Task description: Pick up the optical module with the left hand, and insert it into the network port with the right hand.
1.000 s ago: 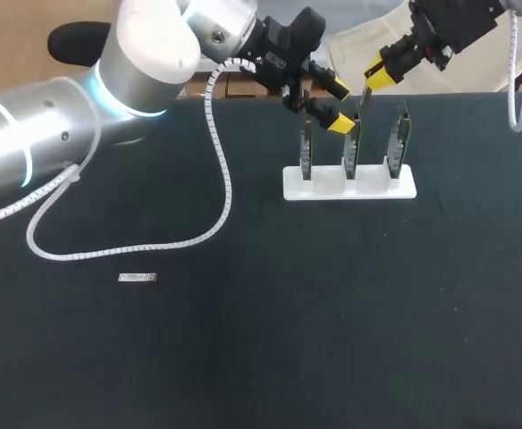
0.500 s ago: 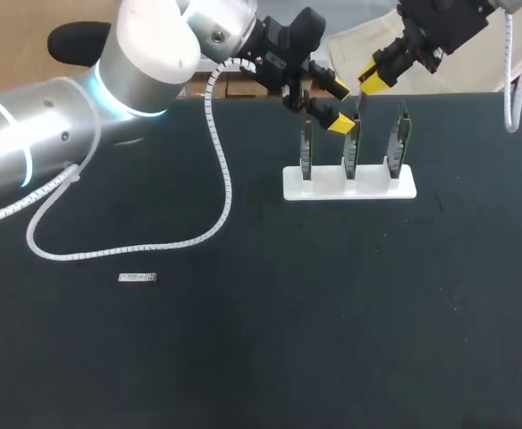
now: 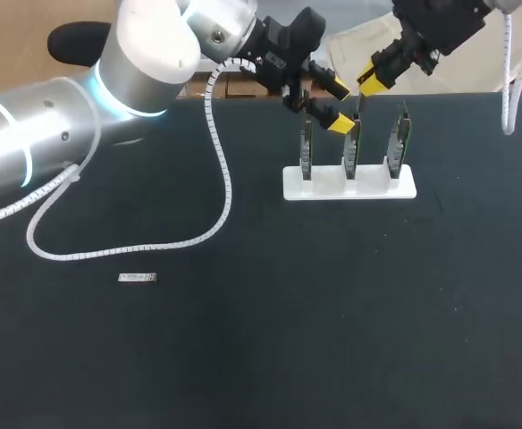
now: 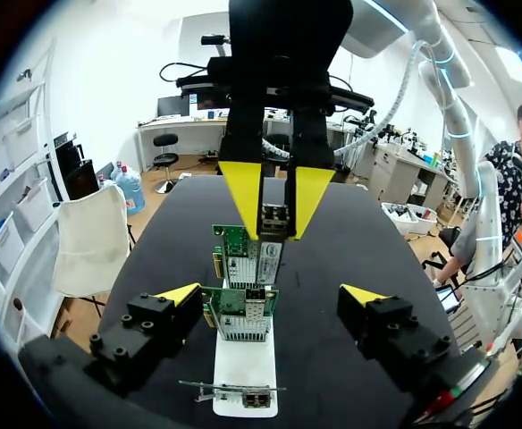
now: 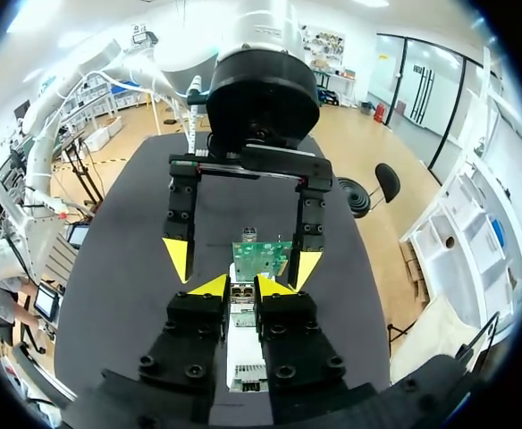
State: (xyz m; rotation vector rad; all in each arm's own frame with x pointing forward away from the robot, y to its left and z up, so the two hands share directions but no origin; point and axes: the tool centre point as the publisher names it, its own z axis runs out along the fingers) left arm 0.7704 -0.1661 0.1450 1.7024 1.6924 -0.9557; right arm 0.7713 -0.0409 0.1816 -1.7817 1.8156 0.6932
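My right gripper [image 3: 375, 79] hangs above the far end of a white stand [image 3: 350, 188] and is shut on a small silver optical module [image 4: 274, 218]. The module sits just above the middle of three upright network cards [image 3: 351, 148]. My left gripper [image 3: 337, 105] is open right beside that card, with nothing between its fingers. In the left wrist view my left gripper [image 4: 270, 293] straddles the middle card, with the right gripper [image 4: 275, 201] beyond it. In the right wrist view the right gripper [image 5: 243, 286] points down at the cards, facing the left gripper [image 5: 243, 261]. A second optical module [image 3: 138, 278] lies flat on the dark table at the left.
A white spiral cable [image 3: 218, 183] from my left arm loops across the table's left half. The outer cards [image 3: 306, 147] [image 3: 399, 141] stand either side of the middle one. The dark table surface [image 3: 332, 313] stretches towards the front.
The right gripper with the module has shifted slightly to the left above the cards. The left arm has stayed still.
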